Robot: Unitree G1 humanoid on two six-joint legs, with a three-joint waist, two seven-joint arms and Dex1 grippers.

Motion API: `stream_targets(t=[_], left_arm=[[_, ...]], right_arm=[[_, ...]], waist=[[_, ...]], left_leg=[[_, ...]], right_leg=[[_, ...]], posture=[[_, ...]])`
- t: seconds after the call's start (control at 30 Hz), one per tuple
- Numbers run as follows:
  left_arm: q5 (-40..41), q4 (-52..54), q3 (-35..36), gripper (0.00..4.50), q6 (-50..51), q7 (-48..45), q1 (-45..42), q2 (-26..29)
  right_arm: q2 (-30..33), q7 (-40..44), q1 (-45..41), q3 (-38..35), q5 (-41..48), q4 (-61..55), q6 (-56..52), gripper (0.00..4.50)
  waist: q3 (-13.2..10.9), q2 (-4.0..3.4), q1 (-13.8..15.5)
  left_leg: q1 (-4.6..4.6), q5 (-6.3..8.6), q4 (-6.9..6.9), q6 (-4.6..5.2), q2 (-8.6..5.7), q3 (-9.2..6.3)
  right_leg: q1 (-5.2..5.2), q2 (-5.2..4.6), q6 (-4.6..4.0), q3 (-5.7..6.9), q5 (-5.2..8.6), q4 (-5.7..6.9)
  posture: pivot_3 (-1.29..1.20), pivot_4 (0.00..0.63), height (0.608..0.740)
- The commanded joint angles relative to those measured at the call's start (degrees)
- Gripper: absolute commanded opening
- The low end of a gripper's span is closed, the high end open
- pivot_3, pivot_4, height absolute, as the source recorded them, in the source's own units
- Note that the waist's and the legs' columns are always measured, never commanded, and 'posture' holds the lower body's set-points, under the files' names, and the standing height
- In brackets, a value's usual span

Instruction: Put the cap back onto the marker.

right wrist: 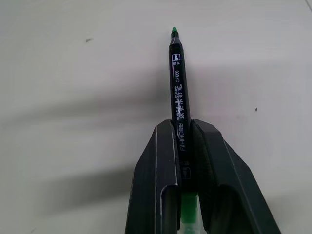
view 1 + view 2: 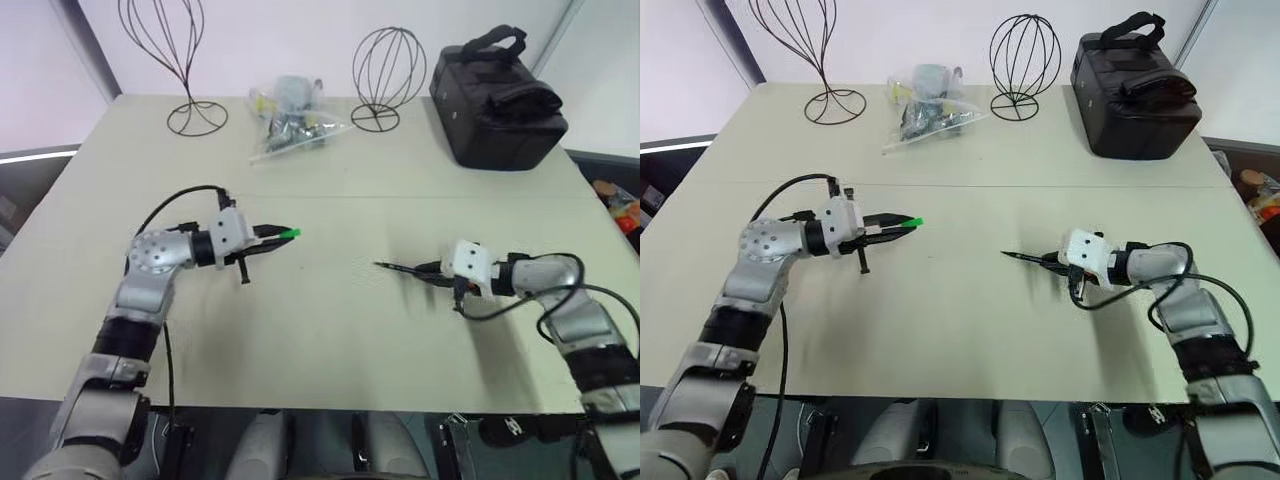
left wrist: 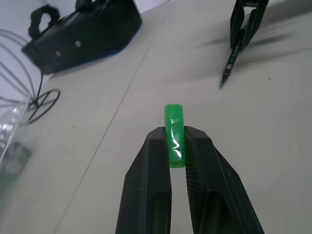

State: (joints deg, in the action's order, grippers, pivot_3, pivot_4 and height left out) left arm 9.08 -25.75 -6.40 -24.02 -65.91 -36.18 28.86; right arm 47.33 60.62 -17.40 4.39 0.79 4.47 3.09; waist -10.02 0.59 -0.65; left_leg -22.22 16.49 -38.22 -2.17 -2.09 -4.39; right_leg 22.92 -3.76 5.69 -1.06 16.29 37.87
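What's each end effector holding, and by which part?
Left end effector: the cap, pinched at its lower half. Right end effector: the marker, gripped mid-barrel, tip forward.

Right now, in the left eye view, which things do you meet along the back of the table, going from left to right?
Tall wire stand → clear plastic bag of small items → round wire stand → black bag.

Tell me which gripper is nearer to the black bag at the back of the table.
Right. The right gripper, shut on the marker, sits in front of the black bag, on its side of the table. The left gripper, shut on the cap, is across the table to the left.
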Motion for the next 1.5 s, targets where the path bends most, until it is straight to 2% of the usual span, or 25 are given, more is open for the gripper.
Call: stream_targets(t=[0.03, 0.2, 0.3, 0.57, 0.87, 1.5], left_arm=[[-1.70, -8.66, -0.62, 0.00, -12.10, -1.95, -5.19, -1.00], [-5.36, -26.30, -1.49, 0.00, -29.10, -1.37, -13.01, -3.16], [-7.01, -33.19, -1.34, 0.00, -35.45, 0.57, -16.12, -4.32], [-7.27, -39.85, -0.76, 0.00, -46.24, 3.47, -19.16, -7.26], [-6.77, -41.43, -1.12, 0.00, -49.55, 2.65, -18.71, -8.08], [-8.22, -42.32, -1.75, 0.00, -49.84, 3.78, -18.85, -9.18]], right_arm=[[1.98, -2.83, 0.19, -3.48, -0.29, -9.78, -3.19, 0.04], [1.35, -7.80, 0.16, -5.58, -0.63, -19.37, -9.58, 0.04], [1.17, -10.13, 0.71, -5.37, -2.01, -23.36, -12.18, 0.04], [1.07, -14.30, 0.88, -3.59, -6.70, -27.91, -14.13, 0.04], [1.20, -13.74, 0.24, -1.62, -7.92, -29.59, -14.34, 0.04], [0.88, -12.01, -1.81, 1.48, -8.78, -33.39, -15.49, 0.04]], waist=[[0.00, 0.00, -0.21], [0.00, 0.01, -0.10], [-0.01, 0.02, 0.03], [-0.02, 0.05, 0.02], [-0.02, 0.04, -0.08], [-0.02, 0.05, -0.09]], left_leg=[[0.00, 0.00, 0.00, 0.00, 0.00, 0.03], [-0.03, 0.00, 0.01, 0.00, -0.03, 0.04], [-0.15, 0.00, 0.00, 0.00, -0.05, 0.04], [-0.21, 0.00, -0.01, 0.00, -0.08, 0.04], [-0.21, 0.00, -0.01, 0.00, -0.07, 0.04], [-0.21, 0.00, -0.01, 0.00, -0.07, 0.04]], right_leg=[[0.02, 0.03, 0.00, -0.01, 0.00, 0.00], [0.08, 0.08, 0.00, -0.02, 0.00, 0.01], [0.18, 0.05, 0.00, -0.01, 0.00, 0.01], [0.22, 0.05, 0.01, 0.00, 0.00, 0.01], [0.24, 0.08, 0.01, 0.00, 0.00, 0.03], [0.24, 0.08, 0.01, 0.00, 0.00, 0.03]], posture=[[0.00, 0.150, 0.740], [0.00, 0.150, 0.740], [0.00, 0.150, 0.740], [0.00, 0.150, 0.740], [0.00, 0.150, 0.740], [0.00, 0.150, 0.740]])
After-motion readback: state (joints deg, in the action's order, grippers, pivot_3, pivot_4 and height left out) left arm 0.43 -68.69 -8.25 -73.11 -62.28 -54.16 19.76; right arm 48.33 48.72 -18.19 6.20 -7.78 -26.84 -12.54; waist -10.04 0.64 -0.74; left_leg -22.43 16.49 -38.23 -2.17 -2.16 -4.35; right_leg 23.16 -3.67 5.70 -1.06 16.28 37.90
